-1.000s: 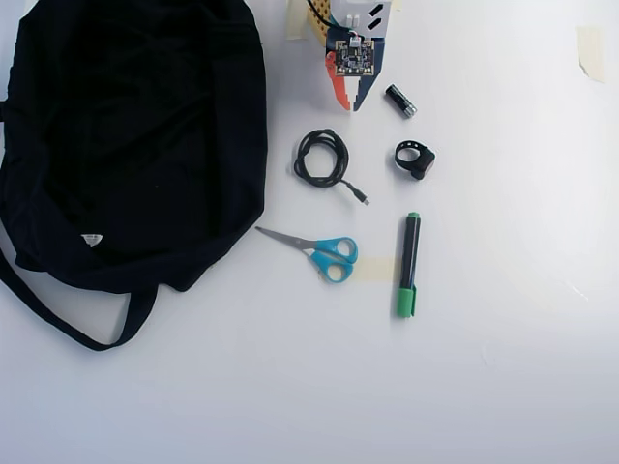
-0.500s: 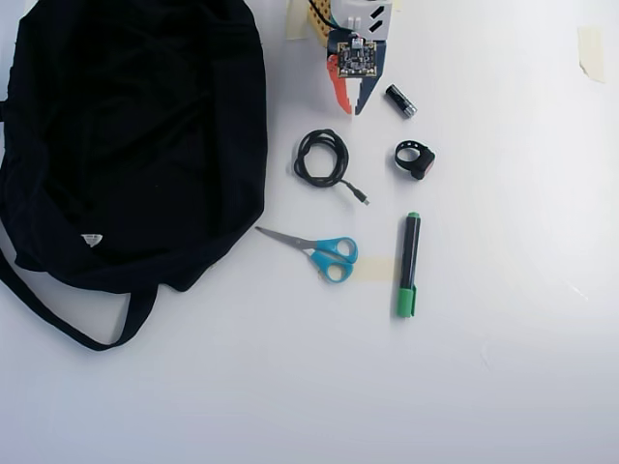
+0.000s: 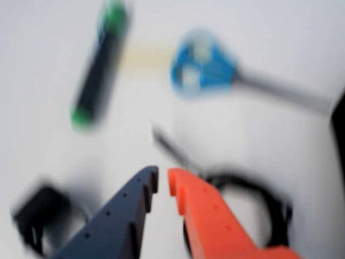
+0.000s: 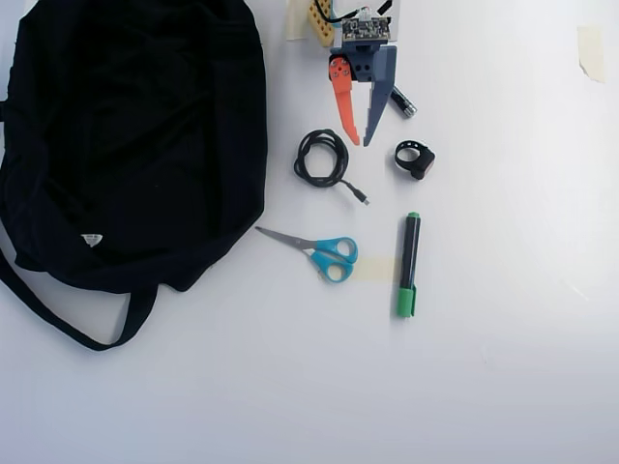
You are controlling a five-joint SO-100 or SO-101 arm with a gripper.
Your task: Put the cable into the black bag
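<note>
Lying flat on the worktop (image 4: 503, 377), the cable (image 4: 322, 158) sits just beside the pincer (image 4: 362, 142), on its orange-finger side in the overhead view, toward the black bag (image 4: 126, 135). The fingertips stand slightly apart, holding nothing.

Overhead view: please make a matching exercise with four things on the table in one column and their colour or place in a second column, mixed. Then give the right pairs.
Things:
1. cable
2. scissors
3. marker
4. black bag

Descriptions:
A. blue handles
B. fills the left part of the overhead view
C. black body with green ends
D. coiled, just left of the gripper tips

Pairs: 1-D, 2-A, 3-C, 4-B
</note>
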